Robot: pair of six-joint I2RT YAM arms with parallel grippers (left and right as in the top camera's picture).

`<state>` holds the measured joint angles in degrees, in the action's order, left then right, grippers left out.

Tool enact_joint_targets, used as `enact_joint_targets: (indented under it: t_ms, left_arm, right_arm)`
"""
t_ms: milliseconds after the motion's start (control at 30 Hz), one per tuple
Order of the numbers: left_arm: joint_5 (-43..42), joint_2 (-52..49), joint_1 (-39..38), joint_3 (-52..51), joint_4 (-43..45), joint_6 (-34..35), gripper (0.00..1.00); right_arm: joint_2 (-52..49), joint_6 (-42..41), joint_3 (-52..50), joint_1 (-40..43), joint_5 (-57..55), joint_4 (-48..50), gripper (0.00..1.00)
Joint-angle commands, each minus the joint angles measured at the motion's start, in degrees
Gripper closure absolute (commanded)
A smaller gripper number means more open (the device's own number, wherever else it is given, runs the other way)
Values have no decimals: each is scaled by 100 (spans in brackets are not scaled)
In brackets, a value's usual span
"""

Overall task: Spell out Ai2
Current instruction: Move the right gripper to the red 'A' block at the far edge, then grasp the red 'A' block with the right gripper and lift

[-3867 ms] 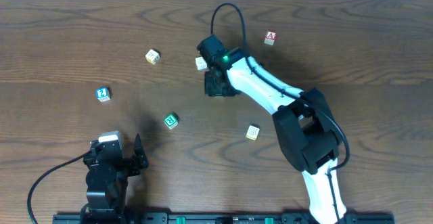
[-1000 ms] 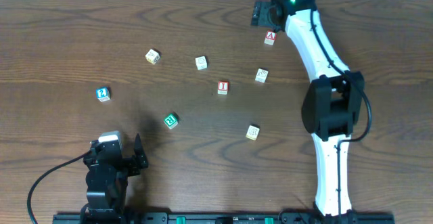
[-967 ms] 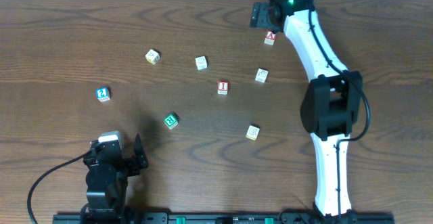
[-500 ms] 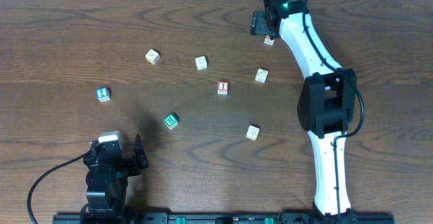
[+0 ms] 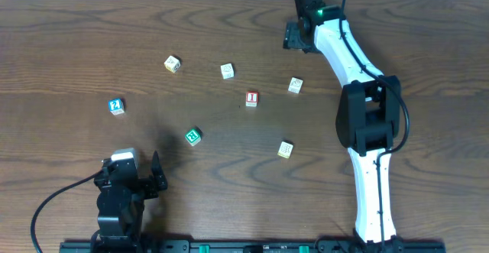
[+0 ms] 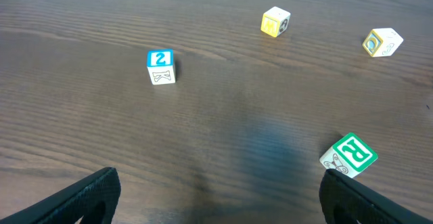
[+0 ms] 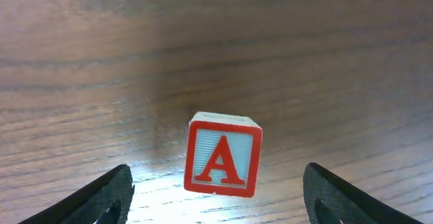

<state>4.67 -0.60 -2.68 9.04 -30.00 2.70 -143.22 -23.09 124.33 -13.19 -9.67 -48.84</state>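
Note:
The red-and-white A block [image 7: 223, 155] stands upright on the table, centred between the open fingers of my right gripper [image 7: 218, 207]; they are not touching it. In the overhead view the right gripper [image 5: 297, 36] covers that block near the far edge. A red-framed block with an i or 1 [image 5: 251, 98] lies mid-table. The blue 2 block [image 5: 116, 106] lies at the left and also shows in the left wrist view [image 6: 160, 66]. My left gripper [image 5: 157, 179] rests open and empty near the front edge; its fingertips [image 6: 220, 187] frame bare table.
A green R block [image 5: 192, 136] lies mid-left, close to my left gripper's right finger [image 6: 349, 155]. A yellow block [image 5: 173, 63], a white block [image 5: 227, 71] and two cream blocks [image 5: 296, 85] [image 5: 285, 149] are scattered around. The table's far edge is just behind the right gripper.
The right arm left the red i block mid-table and swung to the far edge. In the last second its gripper shifted over the A block, hiding it from overhead. The left arm has not moved.

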Motion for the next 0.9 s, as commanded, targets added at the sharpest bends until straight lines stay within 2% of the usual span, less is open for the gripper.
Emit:
enact_joint_targets:
  t_ms: [0,67,267,600,867]
  left_arm:
    - [17,35,26,-87,0,-105,5]
    - [17,35,26,-87,0,-103,5]
    - [17,35,26,-87,0,-105,5]
    - [17,35,26,-87,0,-103,5]
    - [17,35,26,-87,0,-105,5]
  right_arm:
    - [-52,-109,-24,24,7,7,21]
    - [-52,-109,-44,26,4,24,22]
    - [-136,-109,-44,26,9,52,33]
    - [-214,-109,-44,37,87,107,37]
    - [-214,-107,-44,59,63,151,53]
